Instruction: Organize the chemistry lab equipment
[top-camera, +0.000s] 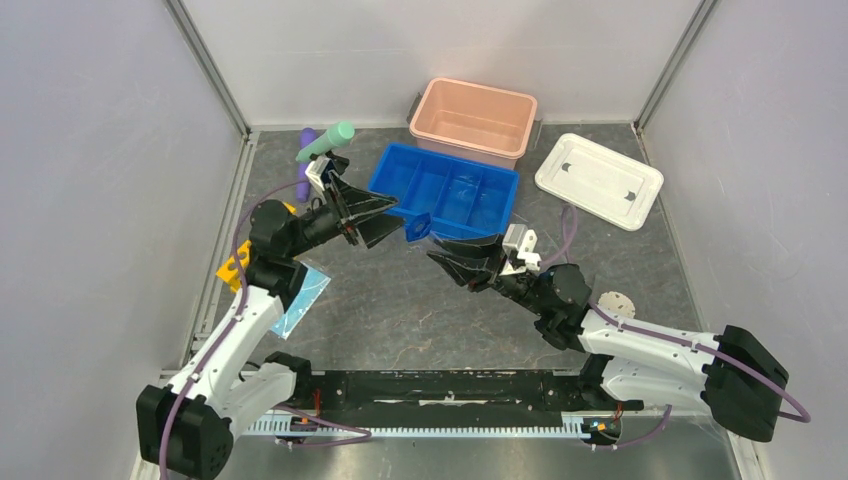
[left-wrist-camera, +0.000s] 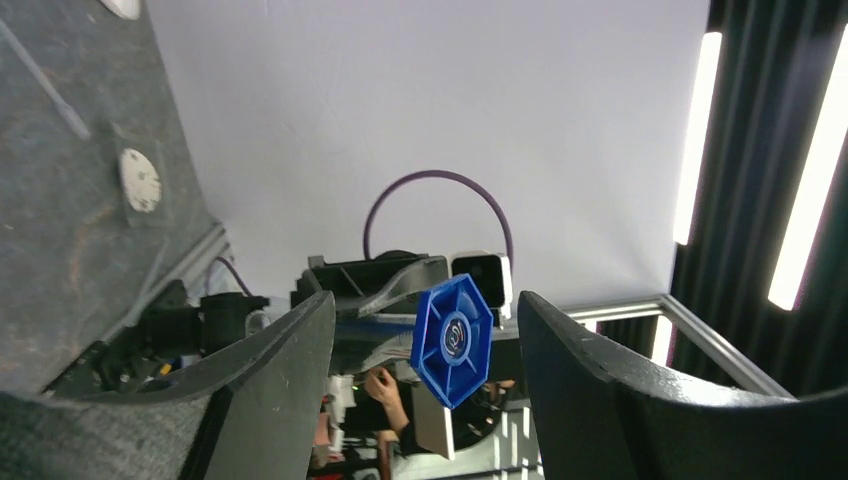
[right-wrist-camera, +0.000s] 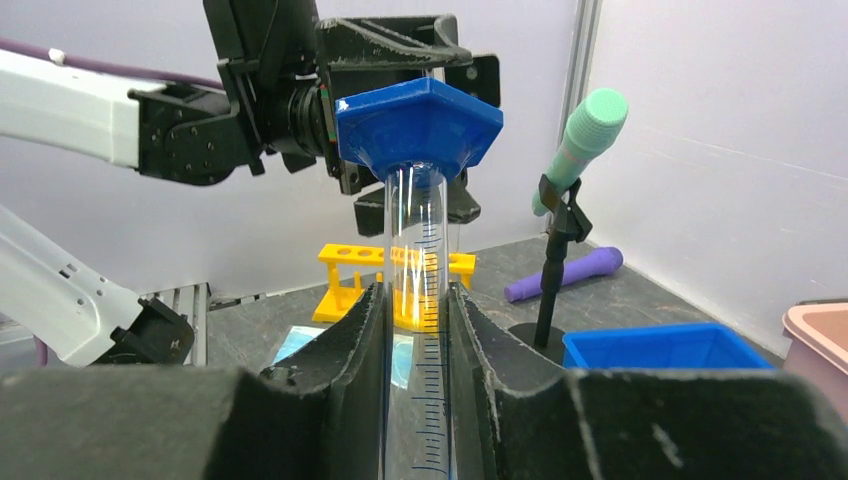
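Observation:
My right gripper is shut on a clear graduated cylinder, held level above the table. Its blue hexagonal foot points at the left arm. The foot sits just beyond the fingertips of my open left gripper. A mint-green tube is clipped in the black clamp stand at the back left. A purple tube lies behind the stand. The yellow rack and a light-blue mask are on the left.
A blue divided tray lies at the back centre, just behind the cylinder's foot. A pink bin stands behind the tray and its white lid lies at the back right. Grey walls close in three sides.

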